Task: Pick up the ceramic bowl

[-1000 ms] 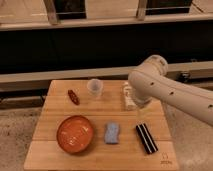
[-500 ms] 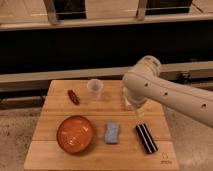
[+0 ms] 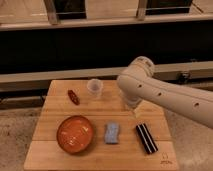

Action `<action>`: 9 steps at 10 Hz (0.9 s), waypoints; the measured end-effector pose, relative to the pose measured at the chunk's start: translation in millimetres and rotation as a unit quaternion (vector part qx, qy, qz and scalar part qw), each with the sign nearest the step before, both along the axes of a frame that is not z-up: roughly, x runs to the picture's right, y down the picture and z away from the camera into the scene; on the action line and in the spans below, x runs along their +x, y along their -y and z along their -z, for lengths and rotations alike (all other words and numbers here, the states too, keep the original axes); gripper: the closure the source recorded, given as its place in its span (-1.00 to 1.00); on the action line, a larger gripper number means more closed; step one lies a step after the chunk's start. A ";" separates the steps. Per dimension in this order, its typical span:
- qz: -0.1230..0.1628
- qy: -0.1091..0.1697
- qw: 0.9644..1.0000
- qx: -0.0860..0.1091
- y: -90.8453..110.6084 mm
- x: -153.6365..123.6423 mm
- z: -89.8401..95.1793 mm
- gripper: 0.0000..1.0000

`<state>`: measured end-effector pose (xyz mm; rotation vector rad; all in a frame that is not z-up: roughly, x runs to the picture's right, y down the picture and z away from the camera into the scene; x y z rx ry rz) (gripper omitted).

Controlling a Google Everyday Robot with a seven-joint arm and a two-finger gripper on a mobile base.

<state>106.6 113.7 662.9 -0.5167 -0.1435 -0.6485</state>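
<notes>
Glossy orange-red ceramic bowl (image 3: 75,133) sits ungrasped on wooden worktop (image 3: 100,110), front-left. Gripper (image 3: 133,110) beneath white arm (image 3: 165,95), well apart to bowl's right; whether open or closed, cannot tell. Approach, grasp, lift all remain.

My cream-white gripper (image 3: 134,111) hangs above the light wooden table (image 3: 52,114), right of centre. The ceramic bowl (image 3: 75,134) is glossy orange-red with a darker rim, the sponge (image 3: 112,133) pale blue, and the bar (image 3: 146,138) black with pale stripes.

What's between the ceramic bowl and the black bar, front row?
Camera view: a blue sponge lies between ceramic bowl and black bar; the end effector hangs farther back, behind sponge and bar.
</notes>
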 end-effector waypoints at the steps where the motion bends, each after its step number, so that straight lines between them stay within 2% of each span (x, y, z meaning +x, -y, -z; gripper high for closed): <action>1: 0.011 0.008 1.000 -0.001 -0.6 -5.4 -0.2 -0.60; 5: 0.053 0.035 0.998 -0.001 -4.0 -17.8 -1.7 -0.60; 9: 0.091 0.062 0.994 0.001 -7.5 -37.6 -3.7 -0.60</action>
